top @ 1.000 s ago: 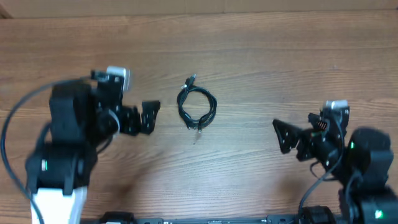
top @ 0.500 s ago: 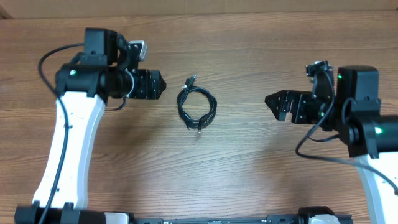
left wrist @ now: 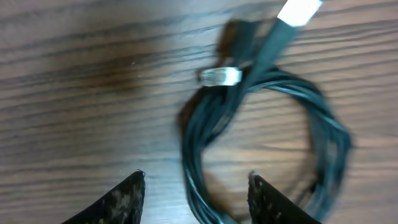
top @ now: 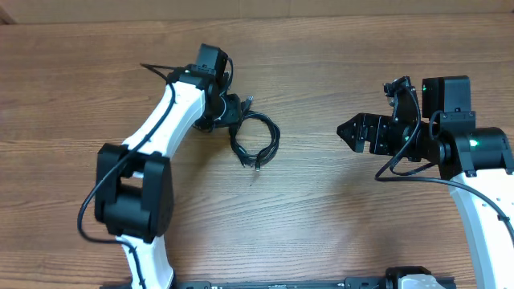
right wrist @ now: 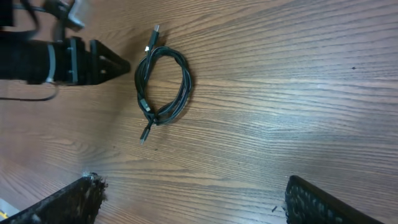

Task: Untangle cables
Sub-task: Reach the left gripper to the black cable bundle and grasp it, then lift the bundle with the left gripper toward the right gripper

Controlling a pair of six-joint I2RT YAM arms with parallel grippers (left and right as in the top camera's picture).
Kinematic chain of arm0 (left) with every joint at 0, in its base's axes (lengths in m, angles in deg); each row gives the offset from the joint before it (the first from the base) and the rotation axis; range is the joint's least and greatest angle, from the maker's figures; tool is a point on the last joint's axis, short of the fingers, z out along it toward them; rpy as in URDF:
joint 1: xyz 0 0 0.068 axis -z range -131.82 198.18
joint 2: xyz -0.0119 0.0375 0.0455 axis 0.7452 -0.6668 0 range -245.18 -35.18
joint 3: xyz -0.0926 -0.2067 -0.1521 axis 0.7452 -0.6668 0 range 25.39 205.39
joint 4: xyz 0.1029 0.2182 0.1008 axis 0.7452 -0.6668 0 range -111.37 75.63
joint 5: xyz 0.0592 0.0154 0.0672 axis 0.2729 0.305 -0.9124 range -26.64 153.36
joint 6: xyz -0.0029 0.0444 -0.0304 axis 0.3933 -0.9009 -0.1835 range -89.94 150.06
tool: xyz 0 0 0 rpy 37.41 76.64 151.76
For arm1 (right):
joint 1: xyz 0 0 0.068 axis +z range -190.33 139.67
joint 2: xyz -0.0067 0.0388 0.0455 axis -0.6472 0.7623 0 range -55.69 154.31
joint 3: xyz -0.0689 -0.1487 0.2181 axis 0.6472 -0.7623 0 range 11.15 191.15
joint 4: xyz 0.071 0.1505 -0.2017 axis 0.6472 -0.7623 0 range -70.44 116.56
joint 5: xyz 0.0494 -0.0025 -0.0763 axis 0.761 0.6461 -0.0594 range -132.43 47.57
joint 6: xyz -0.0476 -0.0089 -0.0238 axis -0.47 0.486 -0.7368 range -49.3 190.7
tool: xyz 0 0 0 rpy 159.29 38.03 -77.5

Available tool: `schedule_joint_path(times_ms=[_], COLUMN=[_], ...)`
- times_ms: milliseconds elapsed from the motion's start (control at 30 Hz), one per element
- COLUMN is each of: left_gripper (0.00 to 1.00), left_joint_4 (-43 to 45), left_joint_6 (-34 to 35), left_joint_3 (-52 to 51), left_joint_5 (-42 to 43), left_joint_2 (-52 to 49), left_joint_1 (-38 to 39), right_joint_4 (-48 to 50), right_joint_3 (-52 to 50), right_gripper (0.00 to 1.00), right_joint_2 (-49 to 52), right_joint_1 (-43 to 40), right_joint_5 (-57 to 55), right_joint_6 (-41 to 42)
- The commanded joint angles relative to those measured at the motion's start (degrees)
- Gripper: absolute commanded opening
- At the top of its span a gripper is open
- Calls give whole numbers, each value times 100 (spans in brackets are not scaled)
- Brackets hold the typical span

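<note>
The cables (top: 276, 136) lie on the wooden table as one coil of thin black cord. One plug end (top: 247, 103) points away at the top and another (top: 256, 166) trails below. My left gripper (top: 236, 116) sits at the coil's upper left edge. In the left wrist view its jaws (left wrist: 196, 176) stand apart with the coil's left strands (left wrist: 193, 155) running between them, and a silver plug (left wrist: 221, 76) shows beyond. My right gripper (top: 344, 131) hovers well to the right of the coil, open and empty (right wrist: 193, 180). The right wrist view also shows the coil (right wrist: 186, 84).
Bare wood-grain tabletop (top: 321, 225) surrounds the coil on all sides. The left arm's white link (top: 161, 136) slants across the left half of the table. The right arm's body (top: 458, 148) stands at the right edge.
My left arm has swung in from the left to the coil's edge and its jaws have narrowed around the strands. The right gripper has shifted slightly left. The coil has not moved.
</note>
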Motion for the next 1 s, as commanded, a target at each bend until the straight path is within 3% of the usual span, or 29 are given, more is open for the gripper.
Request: schedule_joint_path(times_ms=[0, 233, 567, 800, 967], left_gripper=[54, 46, 4, 4, 4], left_joint_4=[52, 295, 409, -319, -748], left_joint_6=[138, 61, 35, 4, -549], left_joint_3=[118, 116, 116, 660, 1333], left_joint_5=[-155, -160, -345, 234, 1064], left_joint_2=[-385, -758, -852, -413, 184], left_joint_1=[28, 122, 142, 68, 28], right_joint_4=[17, 7, -129, 52, 396], right_joint_3=[107, 107, 107, 107, 107], right_gripper=[91, 91, 92, 92, 90], right_joint_2=[-9, -9, -9, -9, -9], right_joint_1=[-11, -11, -11, -9, -9], right_joint_5=[31, 31, 31, 415, 1130], right_joint_6=[17, 17, 17, 20, 22])
